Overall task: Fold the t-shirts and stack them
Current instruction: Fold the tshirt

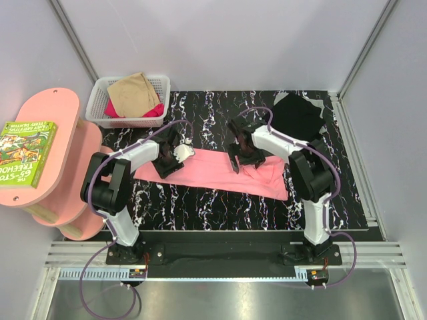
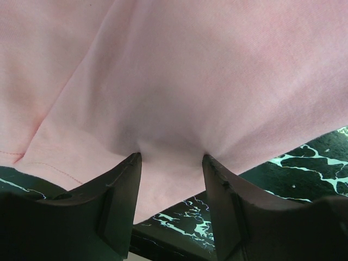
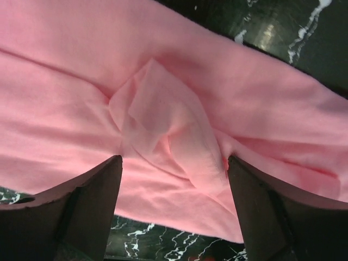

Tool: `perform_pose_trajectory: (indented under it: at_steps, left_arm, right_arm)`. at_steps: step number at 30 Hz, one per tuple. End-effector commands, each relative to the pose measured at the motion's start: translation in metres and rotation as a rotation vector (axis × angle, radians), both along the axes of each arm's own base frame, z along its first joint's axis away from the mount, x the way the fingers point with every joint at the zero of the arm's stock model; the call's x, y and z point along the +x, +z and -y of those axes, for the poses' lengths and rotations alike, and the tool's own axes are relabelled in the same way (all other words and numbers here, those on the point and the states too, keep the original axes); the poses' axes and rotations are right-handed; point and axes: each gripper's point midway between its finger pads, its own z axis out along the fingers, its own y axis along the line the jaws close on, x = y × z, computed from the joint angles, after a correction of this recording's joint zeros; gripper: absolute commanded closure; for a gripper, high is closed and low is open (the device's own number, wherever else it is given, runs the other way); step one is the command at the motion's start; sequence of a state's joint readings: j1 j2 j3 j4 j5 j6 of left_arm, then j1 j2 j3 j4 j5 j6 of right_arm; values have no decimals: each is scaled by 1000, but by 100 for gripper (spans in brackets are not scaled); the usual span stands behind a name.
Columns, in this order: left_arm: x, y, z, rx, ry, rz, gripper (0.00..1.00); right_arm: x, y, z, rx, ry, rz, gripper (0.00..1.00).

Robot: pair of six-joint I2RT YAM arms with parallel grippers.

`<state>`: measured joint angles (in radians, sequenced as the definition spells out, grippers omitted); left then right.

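Right pincer [image 3: 173,209] spread over bunched pink shirt [image 3: 163,98], edges cropped

Pink t-shirt [image 1: 213,170] flat mid-table — black t-shirt [image 1: 297,115] far right.

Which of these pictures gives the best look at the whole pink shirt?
The top external view: it shows the pink shirt whole, lying as a long band across the table between both arms. The wrist views show only close patches of cloth, the right one a puckered fold.

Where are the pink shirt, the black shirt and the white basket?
pink shirt [image 1: 207,170], top view, its flat middle.
black shirt [image 1: 297,115], top view, its centre.
white basket [image 1: 100,90], top view, its left rim.
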<state>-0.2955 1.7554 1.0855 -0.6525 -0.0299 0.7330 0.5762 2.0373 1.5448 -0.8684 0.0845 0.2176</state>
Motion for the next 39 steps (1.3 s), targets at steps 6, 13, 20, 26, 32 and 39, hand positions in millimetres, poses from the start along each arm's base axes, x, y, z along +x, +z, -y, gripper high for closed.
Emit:
perform_pose_trajectory:
  at_steps: [6, 13, 20, 26, 32, 39]
  left_arm:
    - [5, 3, -4, 7, -6, 30, 47]
    - [11, 9, -1, -1, -1, 47, 47]
    - [8, 13, -9, 28, -8, 60, 47]
    - [11, 20, -29, 37, 13, 78, 47]
    - [28, 40, -55, 21, 74, 123, 47]
    - [59, 58, -34, -54, 106, 176, 48]
  right_arm:
    - [-12, 91, 16, 124, -166, 226, 17]
    - [-28, 61, 23, 229, -269, 167, 19]
    - [-5, 9, 48, 201, -419, 98, 20]
    - [-4, -27, 95, 77, -513, 44, 20]
    - [-13, -38, 96, 94, -523, -13, 19]
    - [-6, 4, 84, 203, -531, 58, 18]
